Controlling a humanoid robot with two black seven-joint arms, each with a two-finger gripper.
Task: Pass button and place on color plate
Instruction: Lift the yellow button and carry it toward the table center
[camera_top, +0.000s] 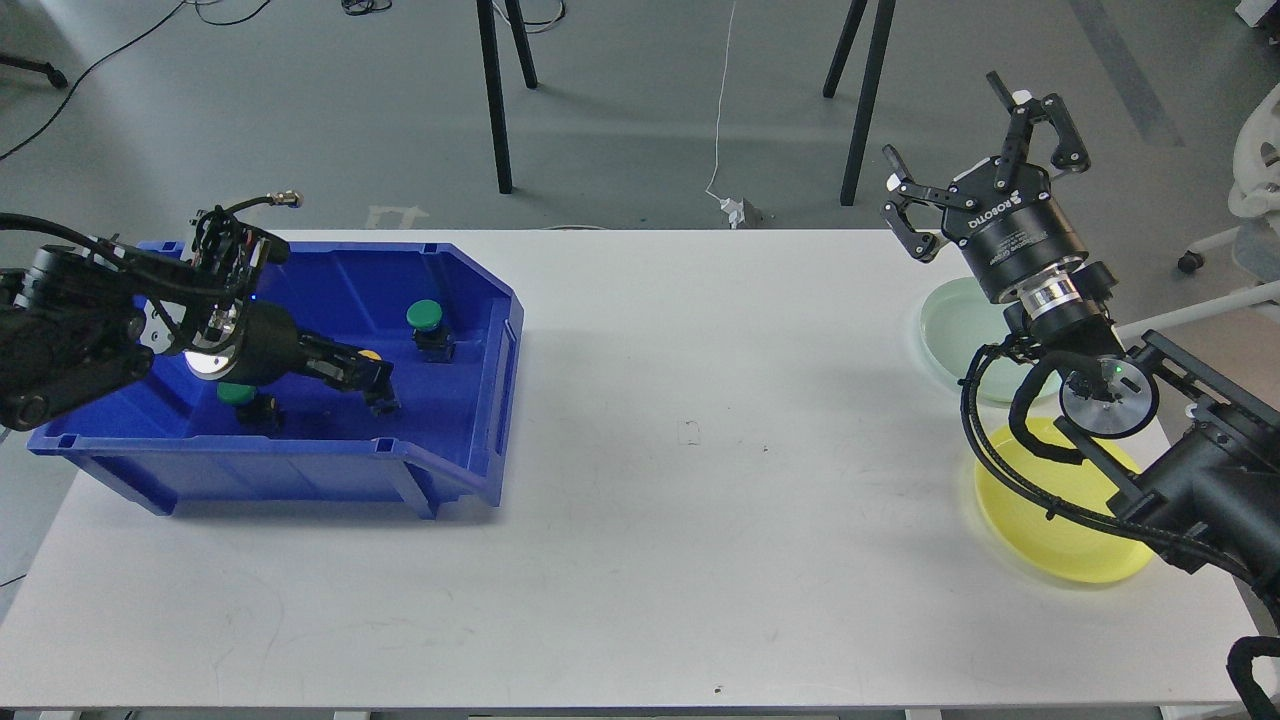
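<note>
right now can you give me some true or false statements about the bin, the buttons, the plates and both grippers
1. The left gripper reaches inside the blue bin. True.
2. The right gripper holds a green button. False: it is open and empty, raised above the table.
3. A green button stands in the bin. True.
4. The yellow plate has a button on it. False: none shows on it.
5. The pale green plate is on the left side of the white table. False: it is on the right, beyond the yellow plate.
</note>
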